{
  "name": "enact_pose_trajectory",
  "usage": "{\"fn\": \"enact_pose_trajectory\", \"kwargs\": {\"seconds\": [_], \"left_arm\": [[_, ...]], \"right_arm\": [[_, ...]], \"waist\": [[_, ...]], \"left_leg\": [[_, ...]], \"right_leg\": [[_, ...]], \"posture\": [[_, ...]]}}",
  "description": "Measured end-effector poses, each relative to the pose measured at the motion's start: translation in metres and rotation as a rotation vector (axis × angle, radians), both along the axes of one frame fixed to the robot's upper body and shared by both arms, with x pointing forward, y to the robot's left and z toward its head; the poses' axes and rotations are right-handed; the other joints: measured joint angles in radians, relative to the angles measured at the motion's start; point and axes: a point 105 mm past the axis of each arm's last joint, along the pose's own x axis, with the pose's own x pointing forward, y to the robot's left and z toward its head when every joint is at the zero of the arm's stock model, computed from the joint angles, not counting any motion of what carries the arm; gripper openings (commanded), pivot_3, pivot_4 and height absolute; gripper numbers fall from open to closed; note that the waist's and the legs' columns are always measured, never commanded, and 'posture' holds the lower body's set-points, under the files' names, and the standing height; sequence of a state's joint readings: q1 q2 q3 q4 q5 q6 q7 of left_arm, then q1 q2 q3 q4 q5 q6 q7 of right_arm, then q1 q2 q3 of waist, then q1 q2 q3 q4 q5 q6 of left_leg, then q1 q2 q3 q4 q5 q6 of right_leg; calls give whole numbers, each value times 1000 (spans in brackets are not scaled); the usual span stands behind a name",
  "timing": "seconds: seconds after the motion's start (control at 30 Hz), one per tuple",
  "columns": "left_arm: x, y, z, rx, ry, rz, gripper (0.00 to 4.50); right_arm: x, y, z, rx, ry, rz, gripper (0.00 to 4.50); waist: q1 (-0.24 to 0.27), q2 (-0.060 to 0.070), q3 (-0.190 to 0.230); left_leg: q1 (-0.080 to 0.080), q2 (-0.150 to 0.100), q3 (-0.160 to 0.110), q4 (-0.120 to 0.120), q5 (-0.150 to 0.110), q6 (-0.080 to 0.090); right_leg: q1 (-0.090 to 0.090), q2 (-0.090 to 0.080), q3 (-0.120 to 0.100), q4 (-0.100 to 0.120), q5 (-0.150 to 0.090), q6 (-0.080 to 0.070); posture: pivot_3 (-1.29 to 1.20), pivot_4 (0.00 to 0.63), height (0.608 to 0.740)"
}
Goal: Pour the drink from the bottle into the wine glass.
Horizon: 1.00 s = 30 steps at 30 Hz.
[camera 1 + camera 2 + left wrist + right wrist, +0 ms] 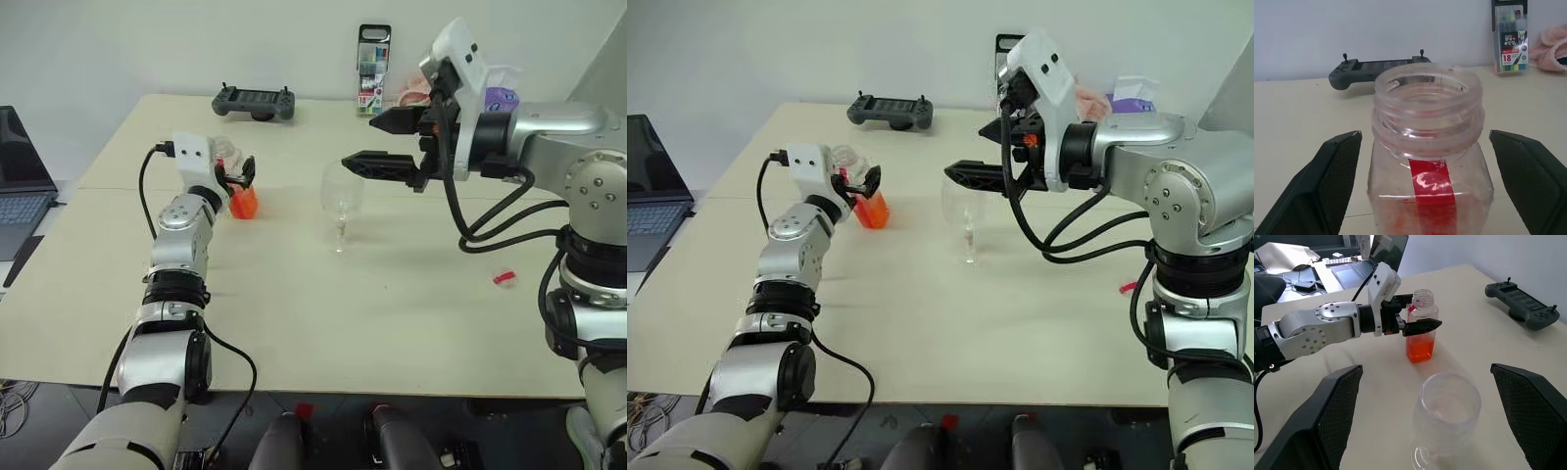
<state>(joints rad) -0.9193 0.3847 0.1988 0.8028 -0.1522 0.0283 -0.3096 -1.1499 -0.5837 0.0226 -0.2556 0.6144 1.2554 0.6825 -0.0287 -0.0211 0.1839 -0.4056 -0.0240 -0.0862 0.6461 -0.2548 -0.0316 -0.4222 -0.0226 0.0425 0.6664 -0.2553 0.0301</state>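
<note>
Standing upright on the pale matte tabletop (294, 323), left of centre: the bottle (1421, 328), small, slim, clear plastic, square-shouldered with a threaded round neck, mouth open and uncapped, a glossy red strip running down its front. Holding translucent orange drink (1420, 348) in its lower part only, upper walls clear.

Bracketing the bottle on both sides without visibly pressing it: left claw (1439, 186), spread wide, two black wedge-shaped fingers with finely dimpled inner pads, bottle centred in the gap, nothing gripped.

Just right of the bottle, near the middle of the tabletop: wine glass (341, 201), clear, rounded bowl on a thin stem and round foot, upright, bowl looking empty.

Hanging above and slightly right of the glass: right claw (392, 144), also spread wide and holding nothing, black tapered fingers pointing leftward across the tabletop, thick black cables looping from the white-and-silver wrist.

Lying on the near right of the tabletop, well apart from the glass: small red-and-white cap (504, 278).

At the far edge: dark grey handheld controller (255, 102), flat and wide with two short sticks; to its right a tall clear marker case (372, 71) standing upright with coloured pens inside; beside that, soft pink cloth (1550, 46). Off the left edge of the tabletop: open laptop (22, 186).
</note>
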Motion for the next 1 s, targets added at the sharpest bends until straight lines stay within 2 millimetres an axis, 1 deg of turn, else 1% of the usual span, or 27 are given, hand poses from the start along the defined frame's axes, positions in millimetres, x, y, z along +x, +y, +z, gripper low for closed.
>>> {"fn": "enact_pose_trajectory", "kwargs": {"seconds": [0.1,0.13,0.2,0.3,0.33,0.37,0.4,0.5,0.57,0.63,0.67,0.73,0.77,0.83,0.87,0.93,1.0], "left_arm": [[3,-4,-2,-1,-7,-15,4500],[3,-5,-1,1,-12,-20,4121],[4,-7,0,8,-24,-31,3635],[5,-7,0,11,-34,-31,2691],[5,-7,-1,11,-34,-29,2283],[5,-6,-1,10,-34,-27,2058],[5,-6,-2,10,-35,-27,1928],[6,-5,-1,10,-34,-27,1918],[7,-11,7,37,-51,-57,1899],[9,-20,21,86,-86,-90,1894],[9,-29,36,138,-137,-116,1889],[5,-41,54,248,-218,-158,1868],[2,-49,61,314,-262,-182,1867],[-5,-63,69,442,-336,-231,1865],[-8,-70,69,493,-363,-259,1854],[-14,-83,67,563,-405,-309,1841],[-19,-84,67,597,-439,-329,1841]], "right_arm": [[1,-2,1,-2,-7,-13,4462],[1,-2,1,-2,-8,-14,4500],[1,-2,0,-4,-8,-15,4500],[3,-4,-5,-3,-2,-38,4500],[5,-6,-7,-5,-4,-50,4500],[7,-8,-10,-9,-12,-65,4500],[9,-12,-14,-22,-35,-94,4500],[16,-22,-26,-44,-69,-161,4500],[18,-36,-33,-34,-102,-237,4500],[17,-50,-34,22,-135,-301,4500],[11,-59,-36,55,-183,-340,4500],[-2,-66,-47,64,-229,-378,4500],[-9,-68,-56,70,-234,-395,4500],[-19,-61,-79,148,-161,-408,4500],[-22,-58,-86,220,-120,-416,4500],[-26,-56,-94,274,-90,-449,4500],[-28,-55,-101,285,-81,-485,4500]], "waist": [[0,0,0],[0,0,0],[0,0,0],[0,0,0],[0,0,0],[0,0,0],[0,0,0],[0,0,0],[1,0,0],[4,-1,0],[8,-1,0],[9,-2,0],[10,-2,0],[5,-2,-1],[1,-2,-1],[-5,-2,0],[-6,-2,0]], "left_leg": [[0,0,0,0,0,0],[0,0,0,0,0,0],[0,0,0,0,0,0],[0,0,0,0,0,0],[0,0,0,0,0,0],[0,0,0,1,0,0],[0,0,0,1,0,0],[-1,0,0,1,0,0],[-3,0,0,2,0,0],[-6,-1,0,3,0,0],[-9,-1,-1,5,0,0],[-10,-1,0,4,1,-2],[-10,-1,0,4,1,-2],[-10,-1,1,5,2,-3],[-9,-1,2,5,1,-2],[-8,-1,2,11,0,0],[-7,1,2,16,0,0]], "right_leg": [[0,0,0,0,0,0],[0,0,0,0,0,0],[0,0,0,0,0,0],[0,0,0,1,0,0],[0,0,0,1,0,0],[0,0,0,1,0,0],[0,0,0,1,0,0],[0,0,0,1,0,0],[-1,0,-2,1,0,0],[-3,0,-3,2,0,0],[-4,0,-5,1,0,0],[-4,0,-4,1,0,0],[-5,0,-3,0,0,1],[-6,0,0,2,0,1],[-6,0,1,5,0,1],[-7,1,3,11,0,1],[-7,3,2,15,0,0]], "posture": [[0,150,740],[0,150,740],[0,150,740],[0,150,740],[0,150,740],[0,150,740],[0,150,740],[0,150,740],[0,150,740],[0,150,740],[0,150,740],[0,150,740],[0,150,740],[0,150,740],[0,150,740],[0,150,740],[0,150,740]]}}
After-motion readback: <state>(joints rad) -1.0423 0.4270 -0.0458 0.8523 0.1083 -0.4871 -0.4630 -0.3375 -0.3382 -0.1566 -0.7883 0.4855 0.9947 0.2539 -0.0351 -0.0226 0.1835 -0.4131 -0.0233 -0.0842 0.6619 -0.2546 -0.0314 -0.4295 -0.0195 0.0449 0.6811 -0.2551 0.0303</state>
